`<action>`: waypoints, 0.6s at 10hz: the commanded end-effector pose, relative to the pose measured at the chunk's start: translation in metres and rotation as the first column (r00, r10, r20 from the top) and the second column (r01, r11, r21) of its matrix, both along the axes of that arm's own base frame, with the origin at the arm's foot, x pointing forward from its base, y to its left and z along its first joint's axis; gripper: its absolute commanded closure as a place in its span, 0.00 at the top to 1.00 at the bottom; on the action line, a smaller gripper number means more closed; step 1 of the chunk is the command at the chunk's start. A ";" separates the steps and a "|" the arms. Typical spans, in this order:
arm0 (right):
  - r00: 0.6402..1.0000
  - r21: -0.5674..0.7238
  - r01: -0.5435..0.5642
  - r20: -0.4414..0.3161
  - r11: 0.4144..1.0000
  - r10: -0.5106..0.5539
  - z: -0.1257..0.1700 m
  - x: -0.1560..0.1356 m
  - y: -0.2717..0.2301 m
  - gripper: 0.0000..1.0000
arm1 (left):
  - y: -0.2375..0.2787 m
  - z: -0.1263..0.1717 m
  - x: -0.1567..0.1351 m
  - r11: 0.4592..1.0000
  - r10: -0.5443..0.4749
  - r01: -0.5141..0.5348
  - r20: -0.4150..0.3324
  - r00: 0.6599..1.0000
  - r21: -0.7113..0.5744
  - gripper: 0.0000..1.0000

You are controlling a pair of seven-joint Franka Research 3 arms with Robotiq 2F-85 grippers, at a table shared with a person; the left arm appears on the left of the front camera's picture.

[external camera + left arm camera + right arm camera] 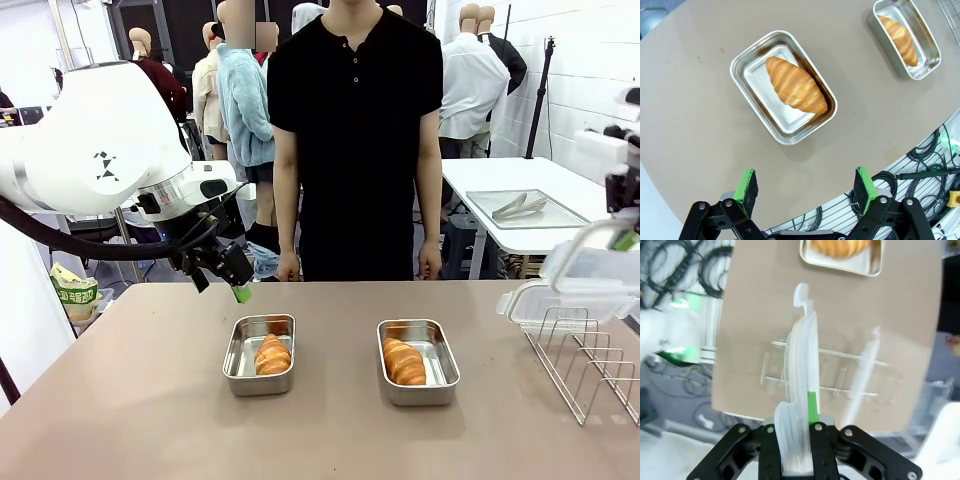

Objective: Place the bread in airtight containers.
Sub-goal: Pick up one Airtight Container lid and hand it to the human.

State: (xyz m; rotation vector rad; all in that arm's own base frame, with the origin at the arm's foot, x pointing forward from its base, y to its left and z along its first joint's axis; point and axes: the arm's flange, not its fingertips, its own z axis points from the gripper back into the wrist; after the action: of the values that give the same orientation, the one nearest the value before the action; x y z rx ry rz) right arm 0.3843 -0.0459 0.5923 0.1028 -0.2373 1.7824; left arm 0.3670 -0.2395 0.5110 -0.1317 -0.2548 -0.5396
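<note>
Pinching a clear white-rimmed lid (801,365) by its edge, the right gripper (800,415) is holding it upright over the wire rack (585,365) at the table's right side, fingers closed tight on the plastic. A second lid (540,302) is standing upright in the rack. The left gripper (805,182) is hovering empty, fingers spread wide, above the table on the robot's side and to the left of the left tin (260,386).

Bread: both croissants are already sitting in tins, the left croissant (272,355) in the left tin and the right croissant (404,361) in the right tin (420,393). Both tins are standing uncovered near mid-table.

Governing relation: the right tin is lying left of and below the held lid, ahead of the right fingers in the wrist view. Its long axis is running from the robot's side toward the person. The right arm is the nearer one.

Judged next: the lid is needing a turn to flat, long side matched to that axis, before lowering.
</note>
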 end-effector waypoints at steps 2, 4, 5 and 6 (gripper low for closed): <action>0.956 0.040 -0.228 0.201 0.973 0.216 0.029 0.022 0.038 0.00 | 0.000 0.000 0.001 1.000 0.001 -0.001 0.000 1.000 -0.003 1.00; 0.888 0.041 -0.361 0.321 0.932 0.330 0.052 0.032 0.066 0.00 | 0.000 0.000 0.001 1.000 0.001 -0.001 0.000 1.000 -0.003 1.00; 0.848 0.041 -0.410 0.385 0.911 0.364 0.061 0.043 0.082 0.00 | 0.000 0.000 0.001 1.000 0.001 -0.001 0.000 1.000 -0.003 1.00; 0.803 0.021 -0.450 0.447 0.893 0.394 0.066 0.057 0.103 0.00 | 0.000 0.000 0.001 1.000 0.001 -0.001 0.000 1.000 -0.003 1.00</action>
State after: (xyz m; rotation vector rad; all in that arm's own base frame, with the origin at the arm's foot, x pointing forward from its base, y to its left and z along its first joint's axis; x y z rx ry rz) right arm 0.4219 0.0502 0.6611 -0.1572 -0.6029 2.1757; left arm 0.3669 -0.2396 0.5110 -0.1315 -0.2547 -0.5401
